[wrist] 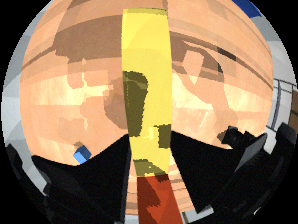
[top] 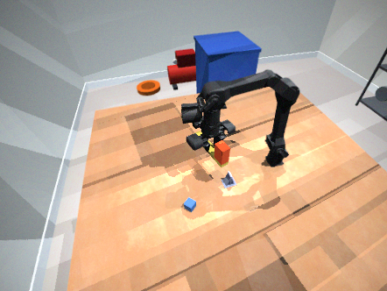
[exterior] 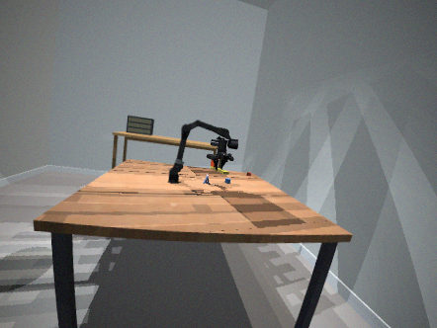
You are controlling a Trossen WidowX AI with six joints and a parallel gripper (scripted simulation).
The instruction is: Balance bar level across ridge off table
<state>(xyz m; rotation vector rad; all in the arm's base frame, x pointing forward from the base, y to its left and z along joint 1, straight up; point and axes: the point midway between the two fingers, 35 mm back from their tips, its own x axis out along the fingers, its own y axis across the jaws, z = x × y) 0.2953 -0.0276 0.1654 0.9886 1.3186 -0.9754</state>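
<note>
Hand clamped on the bar

The hand [top: 213, 139] grips the yellow bar [wrist: 148, 76] near its red end [top: 221, 152], above the worktop [top: 306, 210]; the ridge [top: 228, 180] lies nearby, apart from it.

On the table [top: 306, 228], the ridge [top: 228, 180] lies between gripper [top: 210, 142] and cube [top: 189, 204] — all apart.
</note>
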